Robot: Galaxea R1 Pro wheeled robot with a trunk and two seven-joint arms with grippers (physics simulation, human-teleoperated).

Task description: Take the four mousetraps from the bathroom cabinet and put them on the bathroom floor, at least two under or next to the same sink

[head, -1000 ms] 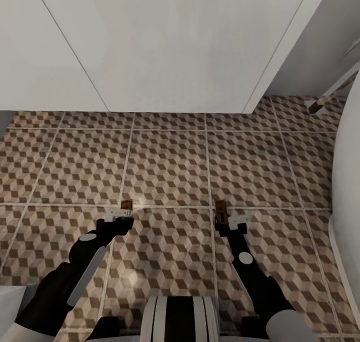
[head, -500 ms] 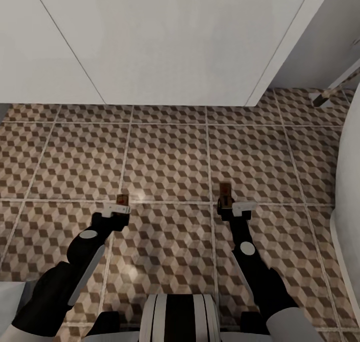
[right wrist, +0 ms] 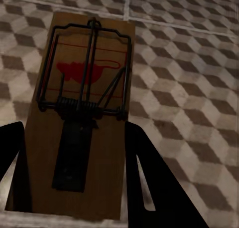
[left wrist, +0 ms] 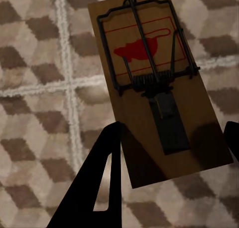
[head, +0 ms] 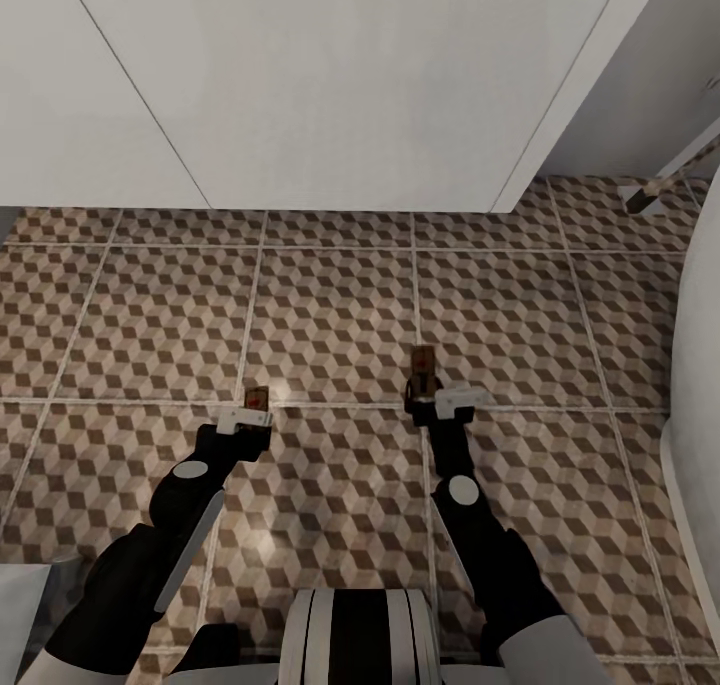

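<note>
From my head, I look down on the bathroom floor (head: 340, 315), square tiles with a brown, beige and white cube pattern and pale grout. Across the far side stands the sink unit (head: 330, 85), plain white flat panels. A white curved body (head: 700, 365) lines the right edge, and a small pale object lies on the tiles in the far right corner. Nothing stands between my arms and the white unit. My left gripper (head: 250, 415) holds a small tan mousetrap (head: 257, 398) over a grout line. My right gripper (head: 432, 397) holds a second mousetrap (head: 424, 363), which sticks out toward the white unit. The two are well apart.

At my left wrist, the patterned tiles (left wrist: 40, 88) lie behind a tan wooden mousetrap (left wrist: 149, 83) with a dark wire frame, a coil spring and a red mouse mark. My dark fingers (left wrist: 107, 178) pinch the near end of the board from both sides.

At my right wrist, the tiles (right wrist: 189, 78) and a grout line run behind the other mousetrap (right wrist: 82, 103), the same in wood, wire and red mark. My fingers (right wrist: 149, 178) press on its two long edges.
</note>
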